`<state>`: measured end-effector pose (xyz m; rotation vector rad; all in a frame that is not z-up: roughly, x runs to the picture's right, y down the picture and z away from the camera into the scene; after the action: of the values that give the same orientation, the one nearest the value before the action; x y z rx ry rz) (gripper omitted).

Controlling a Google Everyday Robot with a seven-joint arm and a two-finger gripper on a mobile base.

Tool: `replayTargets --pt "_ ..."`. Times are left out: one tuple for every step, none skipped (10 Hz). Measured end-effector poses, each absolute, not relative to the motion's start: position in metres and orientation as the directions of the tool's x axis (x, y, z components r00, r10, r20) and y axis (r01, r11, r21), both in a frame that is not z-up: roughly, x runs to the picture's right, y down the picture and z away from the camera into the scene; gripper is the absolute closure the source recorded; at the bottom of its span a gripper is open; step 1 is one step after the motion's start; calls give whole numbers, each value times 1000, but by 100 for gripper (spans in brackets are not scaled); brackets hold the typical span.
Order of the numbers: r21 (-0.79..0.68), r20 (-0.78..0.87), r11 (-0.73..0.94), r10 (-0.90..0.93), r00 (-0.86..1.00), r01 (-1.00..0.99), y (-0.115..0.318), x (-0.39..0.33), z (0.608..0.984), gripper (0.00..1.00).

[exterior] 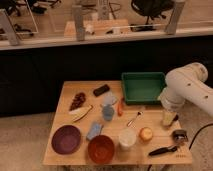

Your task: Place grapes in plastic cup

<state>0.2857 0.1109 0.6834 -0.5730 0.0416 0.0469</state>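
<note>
The arm (pixel 189 86) is thick, rounded and white, with small dark dots on its shell; its pale gripper (pixel 169 119) hangs above the table's (pixel 67 96) right edge.

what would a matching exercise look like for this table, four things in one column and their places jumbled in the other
Things:
1. grapes
2. green tray
3. purple bowl
4. gripper

Places:
a. front left corner of the table
b. over the table's right side, just in front of the green tray
c. back left, next to the dark brown block
d. back right corner of the table

Pairs: 1-c, 2-d, 3-a, 4-b
</note>
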Motion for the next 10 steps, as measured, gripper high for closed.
replayTargets --pt "-541 -52 839 32 998 -55 111 286 683 20" --pt "-537 -39 842 26 999 -43 109 285 685 20" --pt "-527 -2 850 11 1000 -10 104 282 689 20" --pt "-505 57 861 -28 998 53 93 273 699 20" --pt "-479 114 869 -73 991 119 81 261 709 20" --pt "-455 161 873 -116 980 178 71 250 716 20" --pt "-418 222 872 -175 959 256 61 232 724 20" --pt "-377 281 862 -241 929 338 54 211 730 20" --pt "-341 325 850 -295 899 402 49 195 734 20" --pt "-282 385 824 -372 844 492 44 173 740 20"
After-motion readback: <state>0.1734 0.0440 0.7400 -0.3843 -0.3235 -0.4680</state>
